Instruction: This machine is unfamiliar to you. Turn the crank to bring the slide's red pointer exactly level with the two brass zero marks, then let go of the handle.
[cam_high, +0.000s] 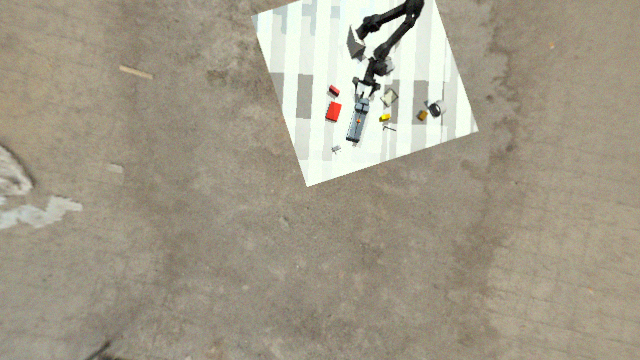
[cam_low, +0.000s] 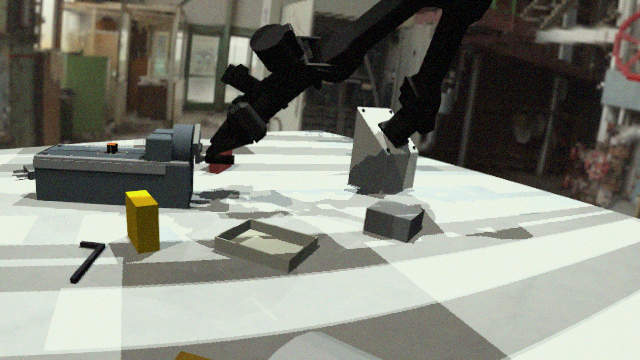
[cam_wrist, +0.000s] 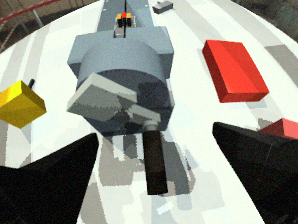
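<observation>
Gripper: (cam_wrist: 156, 183) spread wide, pinching nothing — its two dark fingers stand either side of the handle without touching it.
Handle: (cam_wrist: 154, 161) a dark bar sticking out from the crank wheel (cam_wrist: 129, 83), free between the jaws.
Machine: (cam_low: 107, 172) a long grey-blue box on the white table (cam_low: 450, 280).
Pointer: (cam_wrist: 124, 20) on the slide on top of the machine — too small to tell whether it is level with the zero marks.
Nearby: yellow block (cam_low: 142, 220), shallow tray (cam_low: 265, 245), red block (cam_wrist: 234, 70).

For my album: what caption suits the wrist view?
Open jaws hover in front of the grey crank machine, handle released.
</observation>
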